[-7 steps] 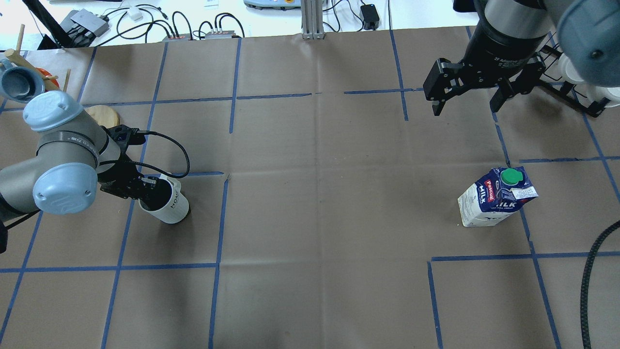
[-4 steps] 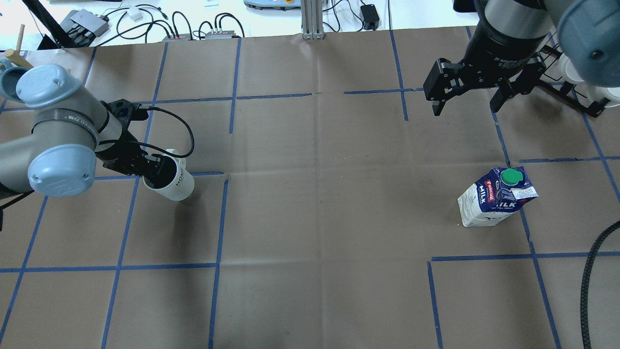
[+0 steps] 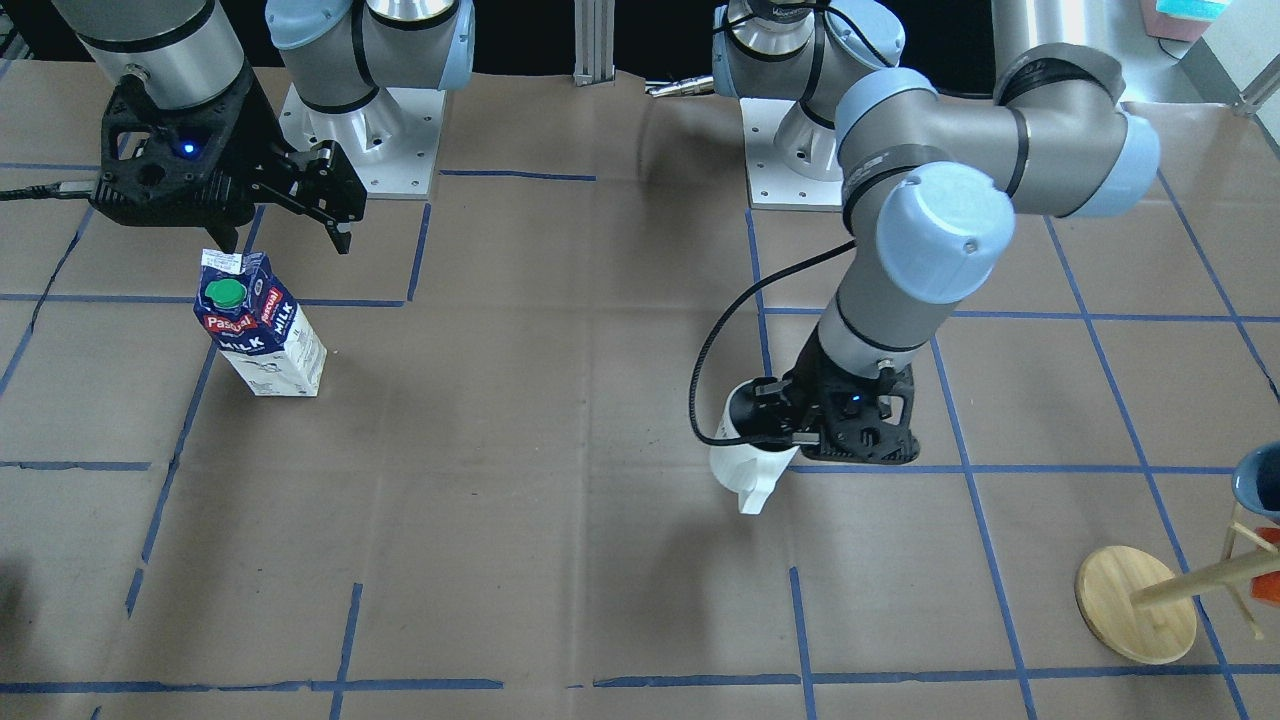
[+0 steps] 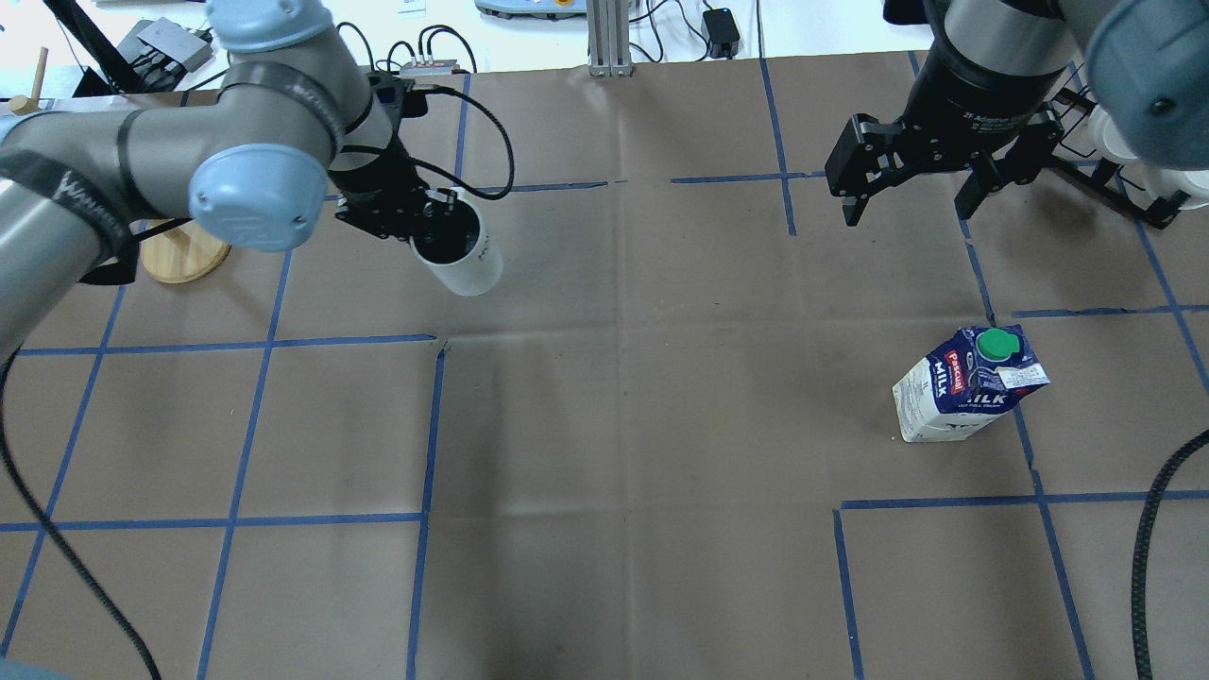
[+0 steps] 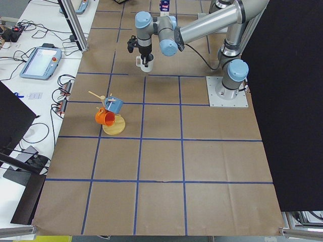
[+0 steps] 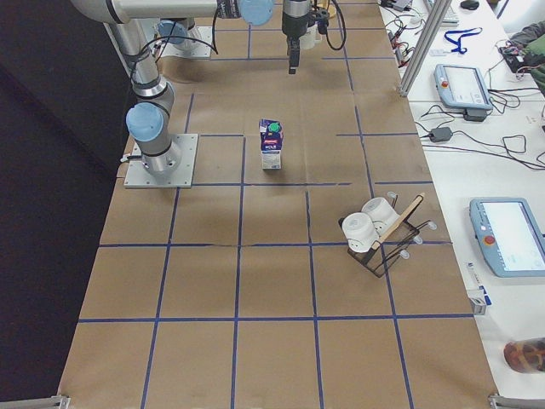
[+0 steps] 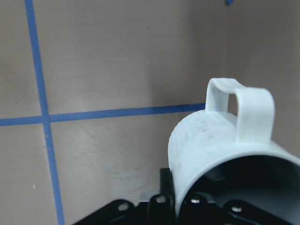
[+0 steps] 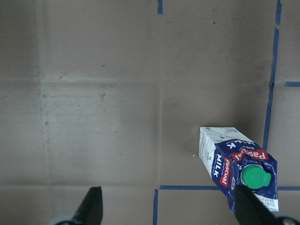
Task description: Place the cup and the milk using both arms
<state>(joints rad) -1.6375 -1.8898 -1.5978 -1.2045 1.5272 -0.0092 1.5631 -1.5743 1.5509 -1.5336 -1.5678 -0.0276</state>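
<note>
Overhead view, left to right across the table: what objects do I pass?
Wooden stand base → white cup, held in the left tool → milk carton. The right tool overlaps the carton's span, so it is left out.

The cup is running off the wrist view's lower edge — and is held at the rim by the fingertips of the left claw.
</note>
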